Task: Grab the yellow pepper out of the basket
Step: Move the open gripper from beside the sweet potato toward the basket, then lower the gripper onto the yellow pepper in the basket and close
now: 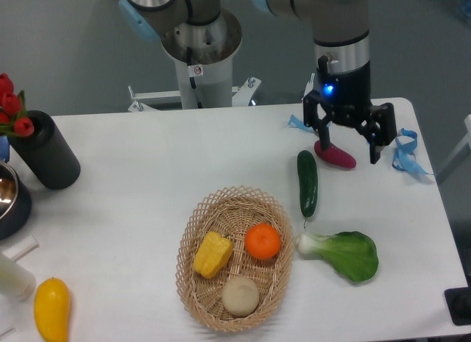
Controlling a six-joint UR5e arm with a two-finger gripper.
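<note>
While my jaws hang wide open far behind the basket (193, 272), holding nothing, the yellow pepper (213, 254) lies inside the basket beside the orange (263, 241).

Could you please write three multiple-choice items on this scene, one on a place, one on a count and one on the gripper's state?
1. Where does the yellow pepper lie?
A. in the basket
B. beside the cucumber
C. by the black cylinder

2. How many items lie in the basket?
A. one
B. three
C. five

3. What is the state of the gripper?
A. shut on the pepper
B. open, holding nothing
C. shut on the cucumber

Answers:
1 A, it rests on the basket's left side.
2 B, the pepper, the orange and a pale round item.
3 B, its fingers stand apart over the purple item, far from the basket.
</note>
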